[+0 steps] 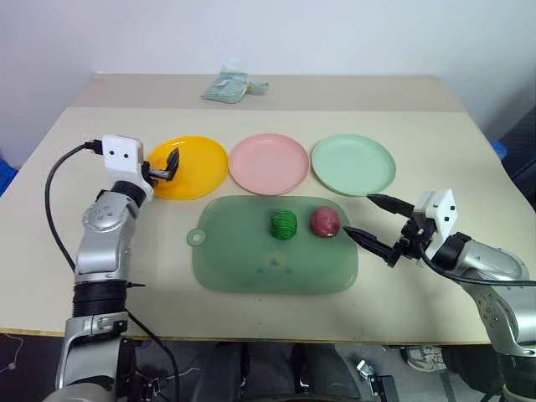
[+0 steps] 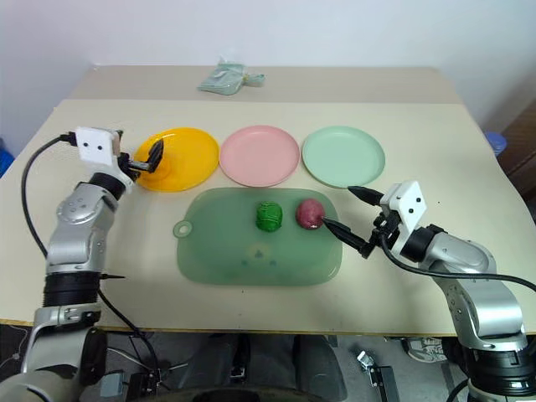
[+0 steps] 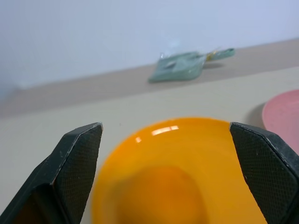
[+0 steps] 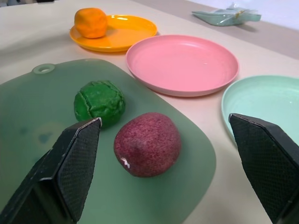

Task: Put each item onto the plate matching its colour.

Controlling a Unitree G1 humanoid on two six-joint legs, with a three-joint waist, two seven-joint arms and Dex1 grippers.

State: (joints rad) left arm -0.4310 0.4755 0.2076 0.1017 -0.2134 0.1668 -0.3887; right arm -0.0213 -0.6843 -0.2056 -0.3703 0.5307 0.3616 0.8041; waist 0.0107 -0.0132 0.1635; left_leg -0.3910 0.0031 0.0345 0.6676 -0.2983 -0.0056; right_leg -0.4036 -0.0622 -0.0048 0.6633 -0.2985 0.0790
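Observation:
The orange item [image 4: 91,22] rests on the left part of the yellow-orange plate [image 1: 201,163]. My left gripper [image 1: 164,167] hovers open just above that plate's left edge, its fingers [image 3: 77,158] spread wide with nothing between them. The dark green ridged item [image 1: 283,224] and the maroon item [image 1: 325,221] lie side by side on the translucent green tray [image 1: 251,268]. The pink plate [image 1: 270,163] and the mint green plate [image 1: 353,163] are bare. Just right of the maroon item, my right gripper [image 1: 358,213] stands open, pointing left at it without touching.
A small pale green cloth bundle [image 1: 226,86] lies at the table's far edge. The three plates stand in a row behind the tray. Bare tabletop lies left of the tray and at the front right.

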